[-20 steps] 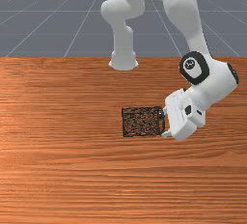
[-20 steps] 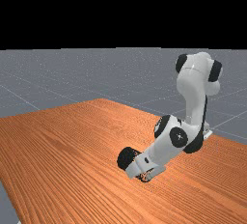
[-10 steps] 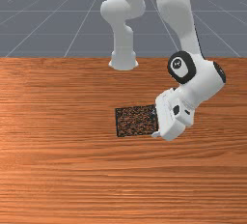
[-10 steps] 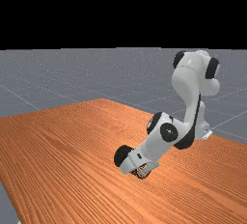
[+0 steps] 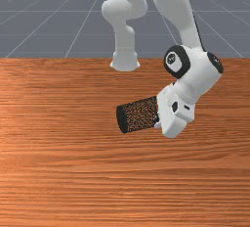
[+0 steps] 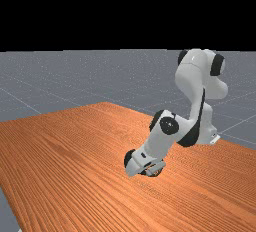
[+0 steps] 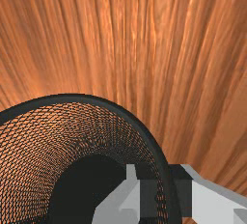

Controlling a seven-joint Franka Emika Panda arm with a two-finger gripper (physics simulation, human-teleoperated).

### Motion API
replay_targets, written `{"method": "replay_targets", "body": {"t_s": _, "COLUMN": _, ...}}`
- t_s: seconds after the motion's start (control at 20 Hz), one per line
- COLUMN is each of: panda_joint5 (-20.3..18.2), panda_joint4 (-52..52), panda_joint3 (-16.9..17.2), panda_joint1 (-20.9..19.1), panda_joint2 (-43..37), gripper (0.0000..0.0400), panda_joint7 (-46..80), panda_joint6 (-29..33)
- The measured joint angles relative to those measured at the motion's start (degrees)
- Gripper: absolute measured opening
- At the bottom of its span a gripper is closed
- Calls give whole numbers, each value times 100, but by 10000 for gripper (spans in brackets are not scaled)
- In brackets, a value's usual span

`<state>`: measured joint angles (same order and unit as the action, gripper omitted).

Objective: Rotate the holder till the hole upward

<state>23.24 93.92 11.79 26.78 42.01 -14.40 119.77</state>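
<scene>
In the front view my gripper (image 5: 157, 120) is at the mouth end of the black mesh holder (image 5: 139, 115). The holder lies on its side, its dark closed base toward the front view's left and its mouth against my hand, which hides the rim. The far view has the holder (image 6: 129, 157) partly behind the hand. Looking into the mouth in the wrist view, I see the holder's rim (image 7: 123, 112); my gripper (image 7: 165, 194) is shut on its wall, one finger inside and one outside. Whether the holder touches the table cannot be told.
The wooden table (image 5: 63, 172) extends around the holder on all sides. The arm's base (image 5: 125, 59) stands at the table's back edge in the front view, and the forearm comes down from the back right there.
My hand has moved toward the front view's left and lately a little back, its fingers closing on the wall. The holder shifted left, then turned and tilted, so its base disc shows.
</scene>
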Motion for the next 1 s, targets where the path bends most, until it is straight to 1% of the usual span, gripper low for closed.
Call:
{"method": "replay_targets", "body": {"t_s": 0.05, "panda_joint5": -550, "panda_joint4": 188, "panda_joint3": -306, "panda_joint1": -324, "panda_joint2": -226, "gripper": 43, "panda_joint7": -542, "panda_joint6": 173}}
{"method": "replay_targets", "body": {"t_s": 0.1, "panda_joint5": -936, "panda_joint4": 271, "panda_joint3": -471, "panda_joint1": -497, "panda_joint2": -421, "gripper": 45, "panda_joint7": -930, "panda_joint6": 141}}
{"method": "replay_targets", "body": {"t_s": 0.15, "panda_joint5": -842, "panda_joint4": 275, "panda_joint3": -377, "panda_joint1": -428, "panda_joint2": -573, "gripper": 43, "panda_joint7": -877, "panda_joint6": 46}}
{"method": "replay_targets", "body": {"t_s": 0.2, "panda_joint5": -1636, "panda_joint4": 326, "panda_joint3": -704, "panda_joint1": -768, "panda_joint2": -730, "gripper": 45, "panda_joint7": -1601, "panda_joint6": -35}}
{"method": "replay_targets", "body": {"t_s": 0.25, "panda_joint5": -2338, "panda_joint4": 291, "panda_joint3": -941, "panda_joint1": -1038, "panda_joint2": -826, "gripper": 48, "panda_joint7": -2224, "panda_joint6": -312}}
{"method": "replay_targets", "body": {"t_s": 0.3, "panda_joint5": -2316, "panda_joint4": 321, "panda_joint3": -862, "panda_joint1": -1009, "panda_joint2": -995, "gripper": 48, "panda_joint7": -2208, "panda_joint6": -306}}
{"method": "replay_targets", "body": {"t_s": 0.35, "panda_joint5": -2522, "panda_joint4": 547, "panda_joint3": -884, "panda_joint1": -1070, "panda_joint2": -1193, "gripper": 47, "panda_joint7": -2442, "panda_joint6": -211}}
{"method": "replay_targets", "body": {"t_s": 0.4, "panda_joint5": -3169, "panda_joint4": 768, "panda_joint3": -1030, "panda_joint1": -1264, "panda_joint2": -1302, "gripper": 51, "panda_joint7": -2981, "panda_joint6": -465}}
{"method": "replay_targets", "body": {"t_s": 0.6, "panda_joint5": -3866, "panda_joint4": 1983, "panda_joint3": -924, "panda_joint1": -1337, "panda_joint2": -2092, "gripper": 55, "panda_joint7": -3546, "panda_joint6": -245}}
{"method": "replay_targets", "body": {"t_s": 0.65, "panda_joint5": -3916, "panda_joint4": 2000, "panda_joint3": -910, "panda_joint1": -1374, "panda_joint2": -2126, "gripper": 49, "panda_joint7": -3596, "panda_joint6": -238}}
{"method": "replay_targets", "body": {"t_s": 0.7, "panda_joint5": -4105, "panda_joint4": 2007, "panda_joint3": -909, "panda_joint1": -1516, "panda_joint2": -2112, "gripper": 180, "panda_joint7": -3863, "panda_joint6": -321}}
{"method": "replay_targets", "body": {"t_s": 0.75, "panda_joint5": -4258, "panda_joint4": 2025, "panda_joint3": -899, "panda_joint1": -1676, "panda_joint2": -2123, "gripper": 268, "panda_joint7": -4109, "panda_joint6": -352}}
{"method": "replay_targets", "body": {"t_s": 0.8, "panda_joint5": -4416, "panda_joint4": 2032, "panda_joint3": -895, "panda_joint1": -1847, "panda_joint2": -2130, "gripper": 321, "panda_joint7": -4354, "panda_joint6": -392}}
{"method": "replay_targets", "body": {"t_s": 0.85, "panda_joint5": -4582, "panda_joint4": 2026, "panda_joint3": -899, "panda_joint1": -2020, "panda_joint2": -2129, "gripper": 353, "panda_joint7": -4592, "panda_joint6": -440}}
{"method": "replay_targets", "body": {"t_s": 0.9, "panda_joint5": -4749, "panda_joint4": 2001, "panda_joint3": -905, "panda_joint1": -2185, "panda_joint2": -2116, "gripper": 373, "panda_joint7": -4821, "panda_joint6": -510}}
{"method": "replay_targets", "body": {"t_s": 0.95, "panda_joint5": -4713, "panda_joint4": 2161, "panda_joint3": -835, "panda_joint1": -2215, "panda_joint2": -2246, "gripper": 383, "panda_joint7": -4870, "panda_joint6": -132}}
{"method": "replay_targets", "body": {"t_s": 1.0, "panda_joint5": -3950, "panda_joint4": 2488, "panda_joint3": -620, "panda_joint1": -1911, "panda_joint2": -2569, "gripper": 389, "panda_joint7": -4194, "panda_joint6": 795}}
